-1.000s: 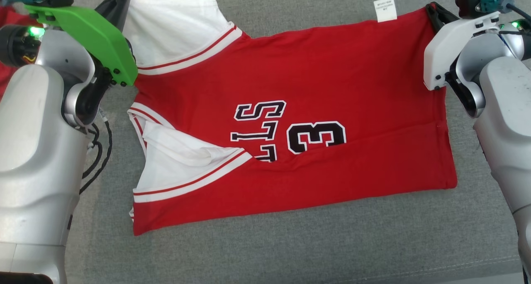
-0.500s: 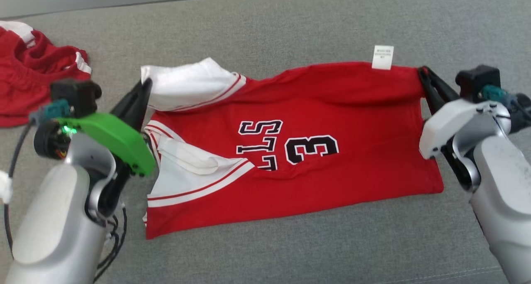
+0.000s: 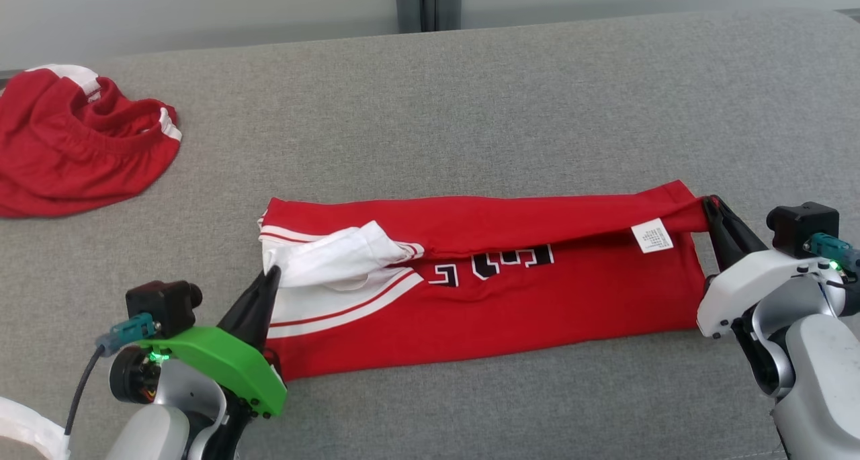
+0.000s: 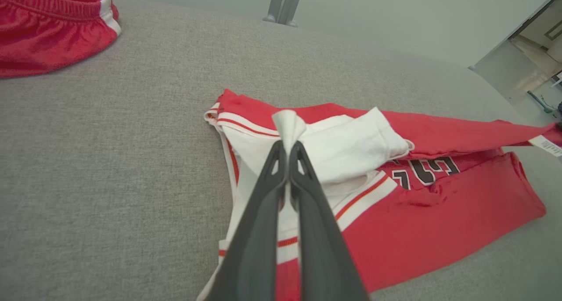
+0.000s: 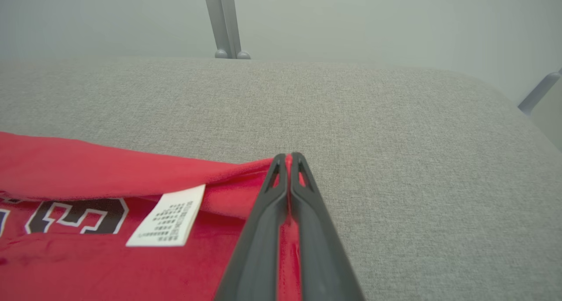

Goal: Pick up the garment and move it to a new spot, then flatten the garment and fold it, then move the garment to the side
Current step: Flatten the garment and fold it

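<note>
Dark-fingered and fully closed, the left gripper [image 4: 287,145] pinches a tuft of the white sleeve panel [image 3: 336,262] at the jersey's left end. The right gripper [image 5: 288,156] is likewise clamped tight, on the red corner of the hem at the right end. Between the two pinch points the held edge of the jersey [image 3: 537,305] runs as a taut band. The care label [image 3: 652,236] now faces upward just beside the right gripper. One second ago the jersey lay with its near side already folded over, its printed letters and numeral partly covered and the held edge on the side away from the robot. That edge has since been carried toward the robot and over the body of the jersey, so the upper half of the print is covered and the jersey reads as a long narrow strip. The head camera has also tilted in that interval, so the shift of the whole picture is not movement of the cloth. The strip lies on the grey upholstered surface [image 3: 470,111], parallel to its near edge and nearer that edge than the far one. Loose red shorts [image 3: 74,144] lie well apart near the far left corner. Judgement: this lengthwise fold is formed but not yet released; setting it down, further folding and moving it aside remain.
</note>
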Robot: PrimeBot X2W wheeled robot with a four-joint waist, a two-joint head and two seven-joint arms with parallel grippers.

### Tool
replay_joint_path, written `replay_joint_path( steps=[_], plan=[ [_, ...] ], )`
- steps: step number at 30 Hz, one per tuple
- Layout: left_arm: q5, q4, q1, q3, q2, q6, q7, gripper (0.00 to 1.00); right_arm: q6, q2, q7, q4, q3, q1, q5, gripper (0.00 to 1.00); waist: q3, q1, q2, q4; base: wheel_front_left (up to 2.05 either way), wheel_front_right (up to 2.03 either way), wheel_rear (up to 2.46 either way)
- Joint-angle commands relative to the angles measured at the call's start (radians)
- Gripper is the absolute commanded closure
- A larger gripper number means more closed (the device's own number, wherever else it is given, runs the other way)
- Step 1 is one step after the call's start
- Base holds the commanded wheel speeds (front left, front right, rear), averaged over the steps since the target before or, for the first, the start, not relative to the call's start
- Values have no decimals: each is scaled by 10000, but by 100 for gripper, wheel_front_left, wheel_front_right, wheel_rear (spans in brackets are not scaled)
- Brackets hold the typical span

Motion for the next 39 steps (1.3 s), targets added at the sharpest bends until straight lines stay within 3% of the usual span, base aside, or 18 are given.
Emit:
replay_joint_path(
  steps=[1, 14, 15, 16, 17, 18, 29, 39],
  plan=[
    [-79, -26, 217, -14, -56, 36, -66, 100, -1, 37, 59, -99, -117, 209, -36, 100, -66, 0, 0, 43, 0, 0, 0],
    [-289, 566, 851, -93, -281, 186, -217, 100, -1, 511, 153, -184, -590, 1054, -128, 100, -271, 0, 0, 22, 0, 0, 0],
    [-261, 622, 868, -105, -295, 185, -286, 61, -2, 548, 85, -181, -641, 1077, -138, 78, -289, 0, 0, 15, 0, 0, 0],
    [-257, 667, 897, -94, -323, 207, -343, 5, -2, 578, 24, -177, -694, 1113, -144, 56, -306, 0, 0, 11, 0, 0, 0],
    [-320, 717, 959, -65, -370, 224, -417, 0, -2, 615, -35, -131, -752, 1189, -147, 25, -332, 0, 0, 5, 0, 0, 0],
    [-358, 738, 998, -25, -398, 234, -505, 0, -2, 658, -82, -104, -832, 1242, -138, 0, -352, 0, 0, -1, 0, 0, 0],
    [110, 119, 1374, 671, -406, 995, -2101, 0, -1, 1039, -448, -330, -2129, 1814, -24, 0, -710, 0, 0, 131, 0, 0, 0],
    [897, 413, 920, 626, -622, 1688, -2983, 0, -1, 857, 904, -18, -1894, 1091, -128, 0, -797, 0, 0, 379, 0, 0, 0]
  ],
)
